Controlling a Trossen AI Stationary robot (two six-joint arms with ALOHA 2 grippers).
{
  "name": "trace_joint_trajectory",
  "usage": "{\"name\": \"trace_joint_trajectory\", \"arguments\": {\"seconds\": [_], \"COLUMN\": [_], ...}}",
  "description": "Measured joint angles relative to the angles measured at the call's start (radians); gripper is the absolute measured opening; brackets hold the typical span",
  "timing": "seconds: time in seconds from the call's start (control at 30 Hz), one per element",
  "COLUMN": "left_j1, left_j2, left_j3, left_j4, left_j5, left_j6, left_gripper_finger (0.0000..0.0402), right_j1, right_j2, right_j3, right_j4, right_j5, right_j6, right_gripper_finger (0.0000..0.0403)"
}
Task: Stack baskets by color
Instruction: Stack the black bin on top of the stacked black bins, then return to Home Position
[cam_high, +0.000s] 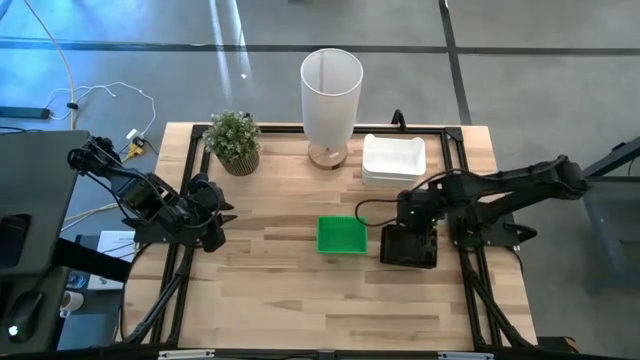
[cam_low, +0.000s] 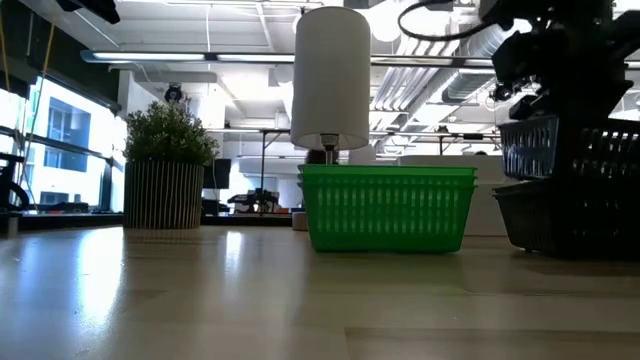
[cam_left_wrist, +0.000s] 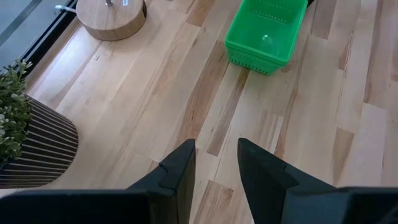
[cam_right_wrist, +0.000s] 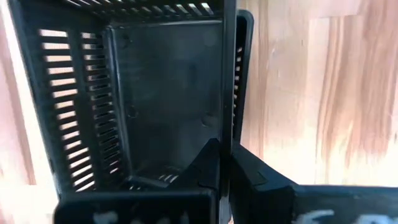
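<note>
1. Pinching a black basket (cam_right_wrist: 124, 93) by its wall, the right gripper (cam_right_wrist: 225, 162) is filling the right wrist view; its fingers are pressed together on the thin rim, one inside, one outside. A second black rim is showing just past the held wall, so I judge this basket is being nested onto another.
2. Low view: the held black basket (cam_low: 565, 145) is hanging tilted just above a black stack (cam_low: 570, 220), right of the green stack (cam_low: 388, 208). How many greens are nested there I cannot tell.
3. High view: the white stack (cam_high: 393, 160) is sitting behind the green stack (cam_high: 341, 236), beside the lamp; the black baskets (cam_high: 409, 245) are lying just right of the green. No loose basket is showing elsewhere, so white and green seem finished and black is nearly done.
4. Left wrist view: the left gripper (cam_left_wrist: 216, 171) is waiting well left of the green stack (cam_left_wrist: 264, 34), fingers partly spread, holding nothing.
</note>
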Motion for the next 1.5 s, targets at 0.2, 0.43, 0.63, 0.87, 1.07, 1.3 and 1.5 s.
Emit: {"name": "trace_joint_trajectory", "arguments": {"seconds": [0.2,0.43,0.63,0.87,1.07,1.3,1.5], "left_j1": [0.000,0.000,0.000,0.000,0.000,0.000,0.000], "left_j2": [0.000,0.000,0.000,0.000,0.000,-0.001,-0.020], "left_j3": [0.000,0.000,0.000,0.000,0.000,-0.009,-0.108], "left_j4": [0.000,0.000,0.000,0.000,0.000,0.016,0.138], "left_j5": [0.000,0.000,0.000,0.000,0.000,-0.016,-0.011], "left_j6": [0.000,0.000,0.000,0.000,0.000,0.000,0.052], "left_gripper_finger": [0.0106,0.0106,0.0106,0.0106,0.0106,0.0106,0.0106], "right_j1": [-0.001,-0.001,-0.001,0.000,0.000,0.044,0.171], "right_j2": [0.068,0.116,0.125,0.121,0.120,0.009,-0.172], "right_j3": [0.000,0.000,0.000,0.000,0.046,0.079,0.079], "right_j4": [0.006,0.007,0.008,0.005,-0.078,-0.053,0.018], "right_j5": [-0.021,-0.029,-0.025,0.020,0.002,0.080,0.284], "right_j6": [-0.017,-0.007,-0.007,0.012,0.049,0.139,0.248], "right_gripper_finger": [0.0000,0.0000,0.0002,0.0070,0.0119,0.0123,0.0124]}}
